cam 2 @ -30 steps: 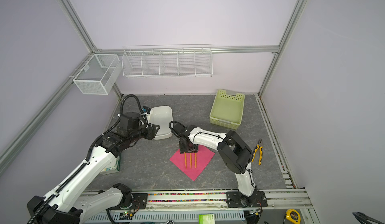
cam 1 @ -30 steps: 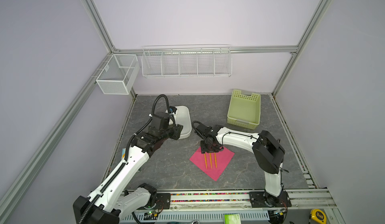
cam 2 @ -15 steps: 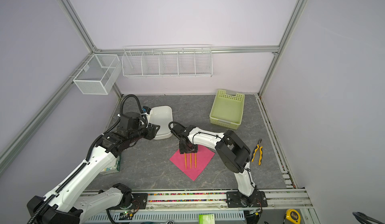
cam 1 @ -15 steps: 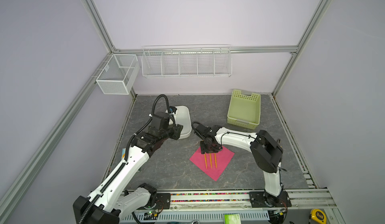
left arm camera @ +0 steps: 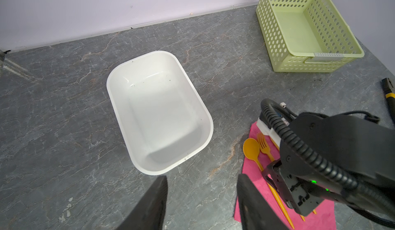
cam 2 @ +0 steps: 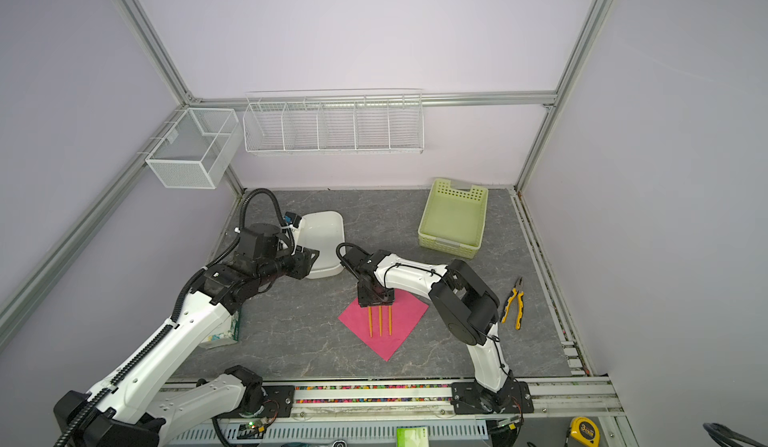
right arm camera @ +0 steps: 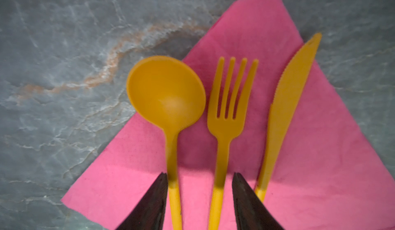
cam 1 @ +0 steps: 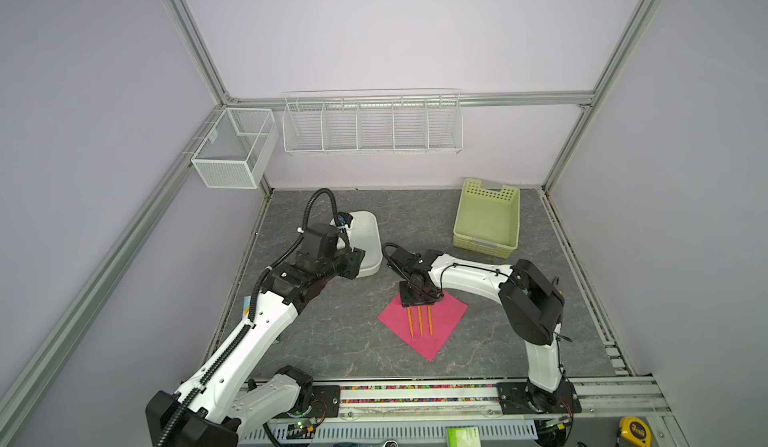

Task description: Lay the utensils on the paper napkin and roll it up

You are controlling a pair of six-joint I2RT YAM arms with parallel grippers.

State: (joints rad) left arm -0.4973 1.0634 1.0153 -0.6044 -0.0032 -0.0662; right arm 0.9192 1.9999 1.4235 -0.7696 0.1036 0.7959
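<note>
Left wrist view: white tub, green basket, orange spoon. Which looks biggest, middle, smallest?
1. white tub
2. green basket
3. orange spoon
The white tub is nearer the camera, so first place is unsure.

Right pincer (cam 1: 419,301) hides heads of the utensils (cam 1: 420,321) — both top views.

Both my arms are glossy white shells broken by chunky black joint housings: left arm (cam 1: 266,320), right arm (cam 1: 469,276). A ribbed black conduit (cam 1: 320,199) arches off the left wrist and runs down its forearm; a thinner black cable (cam 1: 478,267) hugs the right. Small dark screw heads dot the white covers. Green status lights (left arm camera: 313,181) glow on the right wrist block — its fingers (right arm camera: 149,203) are dark, tapered wedges.
</note>
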